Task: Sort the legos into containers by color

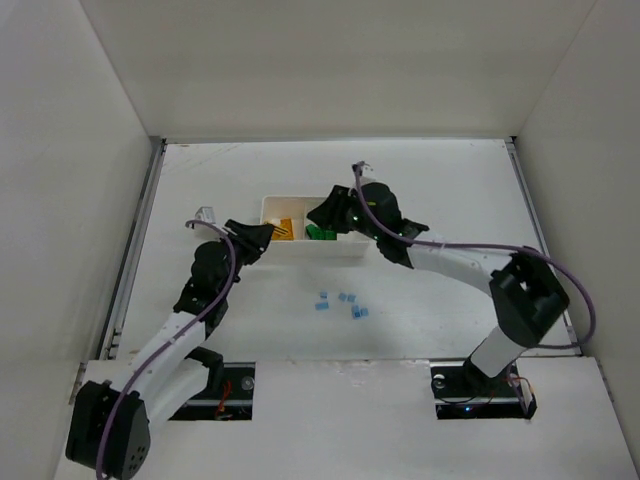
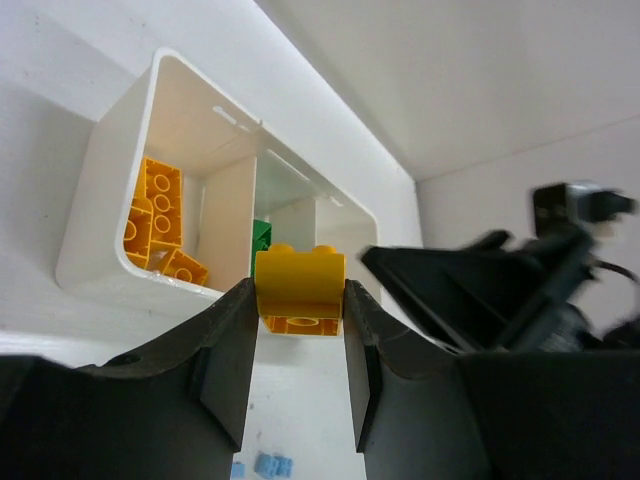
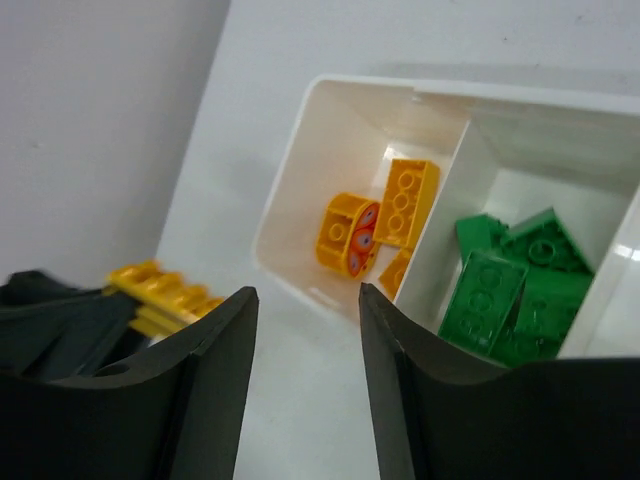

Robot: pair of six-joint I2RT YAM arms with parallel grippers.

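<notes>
From above, the white tray [image 1: 300, 250] holds yellow bricks [image 1: 287, 229] in its left compartment and green bricks [image 1: 318, 234] in the middle one. The right arm covers too much of the right compartment to judge it. Small blue bricks [image 1: 340, 304] lie loose on the table [image 1: 450, 190], on the arms' side of the tray. At the left wrist, the left gripper [image 2: 298, 310] pinches a single yellow brick [image 2: 298, 278] just beside the tray's wall. At the right wrist, the right gripper [image 3: 308, 340] is spread and empty, close to the tray.
</notes>
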